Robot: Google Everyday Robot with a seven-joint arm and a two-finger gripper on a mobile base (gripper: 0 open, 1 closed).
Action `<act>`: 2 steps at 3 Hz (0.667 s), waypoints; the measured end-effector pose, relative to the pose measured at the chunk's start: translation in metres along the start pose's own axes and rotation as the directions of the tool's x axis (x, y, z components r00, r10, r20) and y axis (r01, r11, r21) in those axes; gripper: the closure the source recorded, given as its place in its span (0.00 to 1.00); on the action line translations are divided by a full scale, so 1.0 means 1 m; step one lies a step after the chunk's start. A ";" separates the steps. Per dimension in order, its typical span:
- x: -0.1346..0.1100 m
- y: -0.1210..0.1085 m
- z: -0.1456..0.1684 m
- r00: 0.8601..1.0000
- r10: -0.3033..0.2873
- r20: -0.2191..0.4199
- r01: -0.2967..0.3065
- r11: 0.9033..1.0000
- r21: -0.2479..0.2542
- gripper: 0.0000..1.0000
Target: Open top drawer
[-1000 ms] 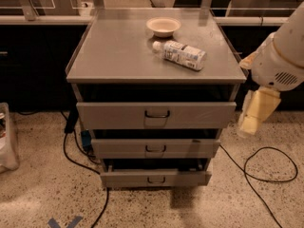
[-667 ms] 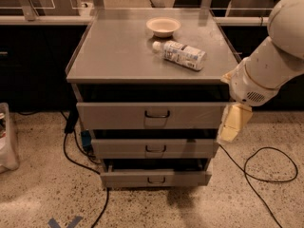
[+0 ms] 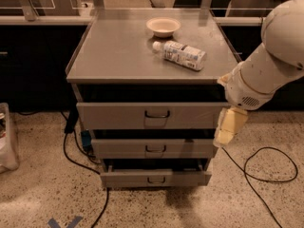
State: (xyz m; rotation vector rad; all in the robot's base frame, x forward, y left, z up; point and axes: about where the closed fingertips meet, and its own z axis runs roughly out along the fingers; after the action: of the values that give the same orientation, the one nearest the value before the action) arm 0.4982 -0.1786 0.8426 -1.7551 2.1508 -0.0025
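Note:
The top drawer (image 3: pixel 118 116) is the widest grey front of three in the metal cabinet (image 3: pixel 118 56), with a small dark wire loop handle (image 3: pixel 157 114) at its centre. Its front stands slightly out from the cabinet under a dark gap. Two narrower drawer fronts (image 3: pixel 152 148) sit below it. My gripper (image 3: pixel 227 128) is cream-coloured and hangs down from the white arm (image 3: pixel 270 65). It is at the right end of the top drawer's front, well right of the handle, and holds nothing that I can see.
A cream bowl (image 3: pixel 163 26) and a plastic bottle (image 3: pixel 181 54) lying on its side are on the cabinet top. Black cables run on the floor at right (image 3: pixel 266 167) and left (image 3: pixel 71 153). A pale bin (image 3: pixel 7 141) stands at far left.
The arm has swung left and a little down, bringing the gripper from beside the cabinet to the right end of the top drawer's front. The drawers have not moved.

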 end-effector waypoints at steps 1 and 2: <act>-0.004 -0.001 0.030 1.000 -0.022 0.018 0.022 1.000 0.000 0.00; -0.013 -0.010 0.061 0.998 -0.047 0.040 0.046 0.999 0.009 0.00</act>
State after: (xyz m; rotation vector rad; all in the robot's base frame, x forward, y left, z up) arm 0.5269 -0.1551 0.7913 -1.7852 2.0786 0.0125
